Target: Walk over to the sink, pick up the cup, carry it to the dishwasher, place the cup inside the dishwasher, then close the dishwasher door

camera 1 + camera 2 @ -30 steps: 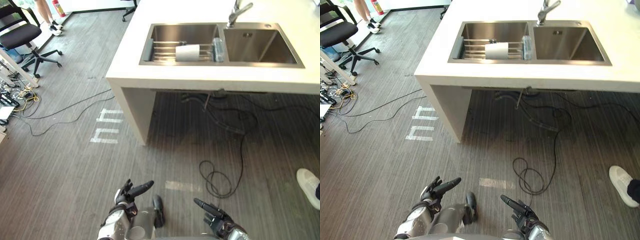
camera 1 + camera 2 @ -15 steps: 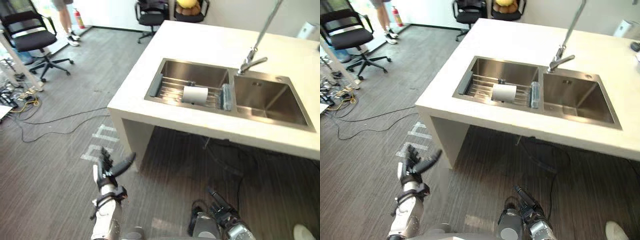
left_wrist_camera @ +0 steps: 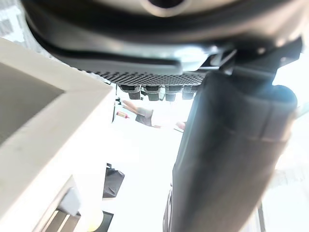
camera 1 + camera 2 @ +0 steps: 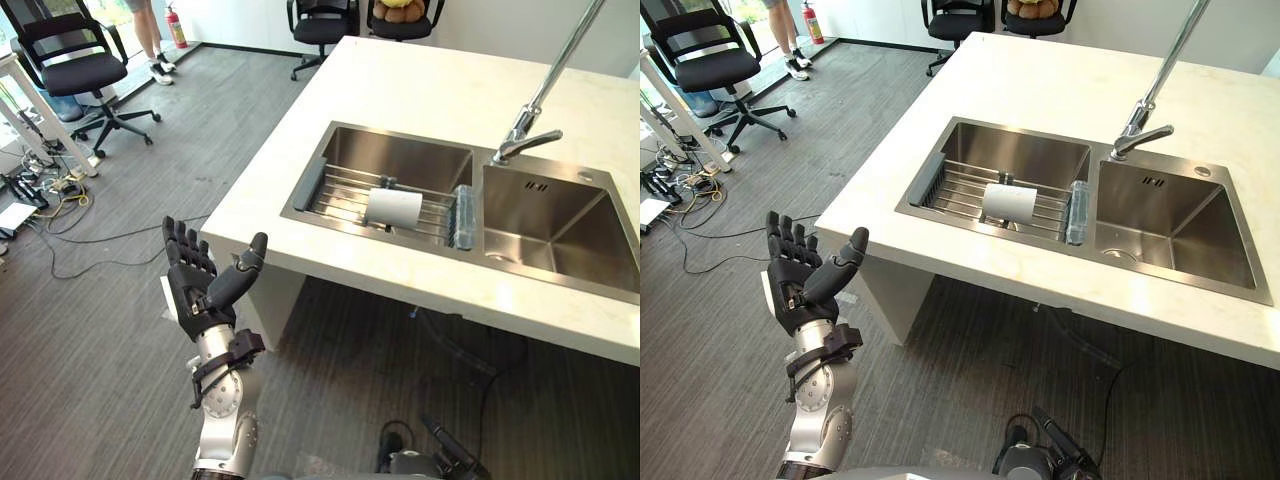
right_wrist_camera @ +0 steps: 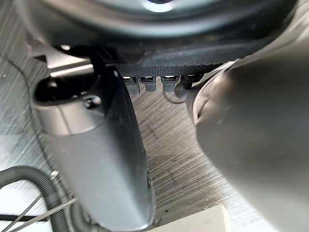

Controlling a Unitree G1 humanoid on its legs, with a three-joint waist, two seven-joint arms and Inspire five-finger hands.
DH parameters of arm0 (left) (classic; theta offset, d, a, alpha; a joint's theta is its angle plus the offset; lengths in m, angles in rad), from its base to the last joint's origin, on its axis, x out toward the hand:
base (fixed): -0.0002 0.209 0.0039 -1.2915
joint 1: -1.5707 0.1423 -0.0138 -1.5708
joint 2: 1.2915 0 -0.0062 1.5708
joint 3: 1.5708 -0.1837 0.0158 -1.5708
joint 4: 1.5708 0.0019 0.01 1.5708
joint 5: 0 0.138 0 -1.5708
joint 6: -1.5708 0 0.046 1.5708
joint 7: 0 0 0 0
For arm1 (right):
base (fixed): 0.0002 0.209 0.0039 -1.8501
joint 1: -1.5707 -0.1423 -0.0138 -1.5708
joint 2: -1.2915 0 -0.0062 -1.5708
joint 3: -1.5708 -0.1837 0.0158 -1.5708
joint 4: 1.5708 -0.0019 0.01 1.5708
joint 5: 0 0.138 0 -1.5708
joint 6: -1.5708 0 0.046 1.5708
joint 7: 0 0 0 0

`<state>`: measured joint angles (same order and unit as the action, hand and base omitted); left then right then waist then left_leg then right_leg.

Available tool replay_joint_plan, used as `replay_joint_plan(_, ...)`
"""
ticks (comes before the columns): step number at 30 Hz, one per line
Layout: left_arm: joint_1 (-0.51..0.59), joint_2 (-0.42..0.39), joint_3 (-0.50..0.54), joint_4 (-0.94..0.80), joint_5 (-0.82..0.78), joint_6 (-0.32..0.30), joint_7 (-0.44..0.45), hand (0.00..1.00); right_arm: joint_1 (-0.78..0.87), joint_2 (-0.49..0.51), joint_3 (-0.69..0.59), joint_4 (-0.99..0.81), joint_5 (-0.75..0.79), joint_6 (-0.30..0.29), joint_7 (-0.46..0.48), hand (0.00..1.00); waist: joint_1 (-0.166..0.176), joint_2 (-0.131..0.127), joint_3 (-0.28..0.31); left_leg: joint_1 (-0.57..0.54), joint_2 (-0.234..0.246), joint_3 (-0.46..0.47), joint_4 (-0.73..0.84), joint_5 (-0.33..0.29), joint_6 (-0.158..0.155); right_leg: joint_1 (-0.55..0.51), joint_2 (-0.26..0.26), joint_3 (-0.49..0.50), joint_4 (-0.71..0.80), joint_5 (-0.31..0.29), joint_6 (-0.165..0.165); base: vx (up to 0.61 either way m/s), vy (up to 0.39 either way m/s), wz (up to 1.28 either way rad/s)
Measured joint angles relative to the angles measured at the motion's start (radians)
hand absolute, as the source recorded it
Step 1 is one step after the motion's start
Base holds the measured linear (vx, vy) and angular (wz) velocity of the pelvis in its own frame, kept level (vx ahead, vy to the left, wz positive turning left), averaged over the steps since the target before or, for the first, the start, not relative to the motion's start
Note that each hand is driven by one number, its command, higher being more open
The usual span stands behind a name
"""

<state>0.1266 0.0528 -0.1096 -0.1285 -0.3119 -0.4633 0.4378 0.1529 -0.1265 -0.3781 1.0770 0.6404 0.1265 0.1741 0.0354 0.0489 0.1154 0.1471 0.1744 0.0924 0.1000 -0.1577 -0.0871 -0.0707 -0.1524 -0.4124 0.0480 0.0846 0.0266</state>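
Observation:
A white cup (image 4: pixel 393 208) lies on its side on the wire rack (image 4: pixel 345 192) in the left basin of a steel double sink (image 4: pixel 400 160), set in a white counter (image 4: pixel 400 90). My left hand (image 4: pixel 205 280) is raised beside the counter's near corner, palm showing, fingers spread and straight, holding nothing. It is well short of the cup. Its thumb (image 3: pixel 227 154) shows close to the counter edge (image 3: pixel 48 145) in the left wrist view. My right hand (image 4: pixel 445 462) hangs low over the floor with its fingers (image 5: pixel 154 83) straight and nothing in it.
A tall faucet (image 4: pixel 525 120) stands behind the divide between the basins, and a clear bluish object (image 4: pixel 462 203) lies at the rack's right end. Office chairs (image 4: pixel 75 70), a person's legs (image 4: pixel 150 30), a fire extinguisher (image 4: pixel 178 25) and floor cables (image 4: pixel 50 190) are off to the left.
The camera has moved closer to the sink and looks further up. My left hand has risen from low by the floor to beside the counter's corner. The right hand stays low.

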Motion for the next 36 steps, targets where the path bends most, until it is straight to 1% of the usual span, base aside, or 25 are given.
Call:
replay_joint_plan(1,0.000,0.006,0.000,-0.010,0.000,0.002,0.000,1.00,0.003,-0.001,0.001,0.000,-0.001,0.003,-0.001,1.00,0.000,0.000,-0.001,-0.002,-0.006,0.000,-0.001,0.000,0.000,0.009,0.000,0.000,-0.025,0.016,0.001,0.01,0.064,0.00)
replay_joint_plan(2,0.002,0.049,0.003,-0.061,-0.001,0.051,-0.029,1.00,0.016,-0.041,0.090,-0.005,-0.003,0.037,0.025,1.00,-0.027,-0.005,-0.005,0.004,-0.034,-0.002,-0.023,-0.007,-0.004,0.052,-0.005,0.006,-0.139,0.089,0.005,0.00,0.000,0.00)
replay_joint_plan(7,0.002,0.049,0.000,-0.061,-0.002,0.051,-0.029,1.00,0.016,-0.041,0.090,-0.005,-0.003,0.037,0.025,1.00,-0.029,-0.005,-0.005,0.007,-0.035,0.000,-0.024,-0.007,-0.004,0.052,-0.005,0.007,-0.134,0.089,0.005,0.00,0.000,-0.01)
replay_joint_plan(8,0.002,0.048,-0.007,-0.061,-0.003,0.062,-0.035,1.00,0.016,-0.041,0.090,-0.005,-0.003,0.036,0.024,1.00,-0.030,-0.004,-0.005,0.016,-0.035,0.004,-0.029,-0.007,-0.004,0.055,-0.005,0.008,-0.134,0.089,0.005,0.00,0.000,-0.07)
replay_joint_plan(12,-0.008,0.060,-0.044,-0.056,-0.045,0.150,-0.092,1.00,0.017,-0.041,0.090,-0.002,-0.001,0.028,0.019,1.00,-0.050,0.000,-0.003,0.049,-0.043,0.014,-0.047,-0.001,-0.001,0.076,-0.012,0.007,-0.133,0.089,0.006,0.00,0.009,-0.04)
replay_joint_plan(15,-0.081,0.092,-0.100,-0.006,-0.108,0.237,-0.147,1.00,0.015,-0.035,0.077,0.002,0.008,0.015,0.006,1.00,-0.062,0.002,-0.002,0.063,-0.051,0.029,-0.065,0.014,0.001,0.063,-0.023,0.009,-0.108,0.081,0.014,-0.02,0.014,-0.10)
replay_joint_plan(16,-0.130,0.092,-0.116,0.021,-0.142,0.285,-0.168,1.00,0.014,-0.027,0.042,0.009,0.008,0.011,0.002,1.00,-0.079,0.011,-0.005,0.059,-0.049,0.031,-0.062,0.011,0.001,0.028,-0.036,0.018,-0.035,0.041,0.021,-0.05,-0.010,-0.04)
replay_joint_plan(18,-0.177,0.089,-0.121,0.033,-0.162,0.327,-0.190,1.00,0.016,-0.025,0.004,0.014,0.006,0.009,0.003,1.00,-0.093,0.031,-0.007,0.055,-0.031,0.029,-0.051,-0.026,-0.007,-0.016,-0.046,0.025,0.069,-0.024,0.027,-0.04,-0.033,-0.02)
replay_joint_plan(19,-0.204,0.084,-0.123,0.038,-0.169,0.349,-0.202,1.00,0.027,-0.026,-0.011,0.035,0.004,0.011,0.003,1.00,-0.099,0.059,-0.008,0.054,-0.011,0.033,-0.034,-0.056,-0.020,-0.046,-0.043,0.031,0.160,-0.082,0.017,0.03,-0.093,-0.09)
replay_joint_plan(20,-0.206,0.083,-0.119,0.038,-0.170,0.354,-0.205,1.00,0.055,-0.025,-0.016,0.037,0.007,0.010,0.016,1.00,-0.103,0.090,-0.035,0.055,0.027,0.051,-0.012,-0.060,-0.043,-0.062,-0.008,0.026,0.241,-0.149,0.007,0.08,-0.113,-0.15)
replay_joint_plan(21,-0.214,0.088,-0.110,0.038,-0.169,0.353,-0.205,1.00,0.058,-0.020,-0.025,0.038,0.006,0.005,0.026,1.00,-0.101,0.080,-0.040,0.035,0.026,0.060,0.059,-0.056,-0.044,-0.056,-0.002,0.031,0.260,-0.192,0.001,0.15,-0.127,-0.20)
replay_joint_plan(22,-0.224,0.083,-0.095,0.043,-0.169,0.354,-0.205,1.00,0.052,-0.029,-0.032,0.046,-0.001,-0.002,0.030,1.00,-0.101,0.082,-0.035,-0.068,0.043,0.070,0.291,-0.061,-0.074,-0.051,-0.007,0.037,0.270,-0.221,0.005,0.16,-0.161,-0.14)
replay_joint_plan(23,-0.228,0.062,-0.091,0.038,-0.169,0.354,-0.205,1.00,0.051,-0.041,-0.033,0.044,-0.007,-0.007,0.036,1.00,-0.097,0.090,-0.028,-0.164,0.072,0.073,0.505,0.005,-0.071,-0.024,-0.002,0.037,0.255,-0.228,-0.008,0.15,-0.180,-0.12)
replay_joint_plan(24,-0.229,0.053,-0.091,0.033,-0.168,0.354,-0.206,1.00,0.053,-0.046,-0.033,0.044,-0.008,-0.008,0.036,1.00,-0.093,0.098,-0.020,-0.201,0.092,0.066,0.595,0.058,-0.065,-0.002,0.007,0.040,0.245,-0.231,-0.017,0.15,-0.227,-0.11)
replay_joint_plan(25,-0.229,0.038,-0.092,0.024,-0.168,0.354,-0.207,1.00,0.056,-0.050,-0.035,0.045,-0.012,-0.007,0.036,1.00,-0.080,0.100,-0.005,-0.247,0.120,0.052,0.718,0.157,-0.056,0.040,0.025,0.050,0.220,-0.234,-0.033,0.19,-0.209,-0.26)
replay_joint_plan(26,-0.229,0.036,-0.091,0.011,-0.168,0.354,-0.213,1.00,0.057,-0.047,-0.029,0.045,-0.014,-0.007,0.036,1.00,-0.070,0.103,0.001,-0.286,0.142,0.044,0.829,0.184,-0.025,0.089,0.036,0.052,0.204,-0.247,-0.055,0.26,-0.262,-0.32)
replay_joint_plan(27,-0.231,0.042,-0.092,0.000,-0.168,0.354,-0.236,1.00,0.053,-0.044,-0.032,0.040,-0.013,-0.008,0.037,1.00,-0.070,0.098,0.004,-0.321,0.138,0.051,0.877,0.129,-0.004,0.136,0.040,0.055,0.178,-0.253,-0.057,0.24,-0.207,-0.32)
replay_joint_plan(28,-0.232,0.044,-0.092,-0.006,-0.168,0.354,-0.248,1.00,0.052,-0.046,-0.037,0.038,-0.013,-0.009,0.037,1.00,-0.069,0.096,0.004,-0.330,0.129,0.059,0.869,0.105,0.003,0.156,0.042,0.058,0.157,-0.252,-0.055,0.24,-0.193,-0.31)
replay_joint_plan(30,-0.232,0.045,-0.092,-0.075,-0.158,0.354,-0.287,1.00,0.044,-0.042,-0.043,0.011,-0.013,-0.009,0.043,1.00,-0.053,0.090,0.005,-0.349,0.091,0.111,0.711,0.053,0.022,0.209,0.052,0.088,0.091,-0.245,-0.052,0.26,-0.105,-0.43)
replay_joint_plan(31,-0.233,0.046,-0.092,-0.095,-0.158,0.354,-0.295,1.00,0.044,-0.039,-0.042,0.004,-0.013,-0.010,0.046,1.00,-0.048,0.085,0.006,-0.350,0.076,0.114,0.661,0.050,0.022,0.216,0.054,0.096,0.082,-0.243,-0.051,0.29,-0.038,-0.47)
replay_joint_plan(32,-0.233,0.050,-0.092,-0.136,-0.157,0.355,-0.303,1.00,0.038,-0.036,-0.032,-0.001,-0.016,-0.011,0.049,1.00,-0.042,0.075,0.011,-0.345,0.042,0.113,0.559,0.051,0.020,0.227,0.050,0.107,0.077,-0.236,-0.043,0.28,0.005,-0.50)
replay_joint_plan(33,-0.237,0.054,-0.092,-0.157,-0.157,0.359,-0.309,1.00,0.035,-0.033,-0.028,0.001,-0.016,-0.012,0.049,1.00,-0.031,0.068,0.007,-0.326,0.006,0.113,0.432,0.066,0.015,0.227,0.045,0.111,0.081,-0.217,-0.019,0.32,0.051,-0.51)
replay_joint_plan(34,-0.242,0.055,-0.092,-0.159,-0.157,0.362,-0.310,1.00,0.035,-0.032,-0.029,0.001,-0.016,-0.012,0.049,1.00,-0.028,0.068,0.007,-0.308,-0.013,0.113,0.355,0.105,0.015,0.227,0.045,0.116,0.090,-0.205,-0.007,0.31,0.095,-0.41)
replay_joint_plan(35,-0.254,0.059,-0.092,-0.159,-0.157,0.374,-0.310,1.00,0.040,-0.025,-0.032,0.005,-0.015,-0.011,0.046,1.00,-0.028,0.070,0.003,-0.271,-0.032,0.126,0.220,0.224,0.040,0.231,0.056,0.125,0.106,-0.202,0.005,0.27,0.093,-0.14)
replay_joint_plan(36,-0.255,0.066,-0.094,-0.158,-0.157,0.383,-0.309,1.00,0.044,-0.016,-0.038,0.011,-0.015,-0.011,0.042,1.00,-0.032,0.058,-0.011,-0.243,-0.035,0.135,0.179,0.213,0.046,0.232,0.054,0.129,0.108,-0.202,0.012,0.23,0.067,-0.02)
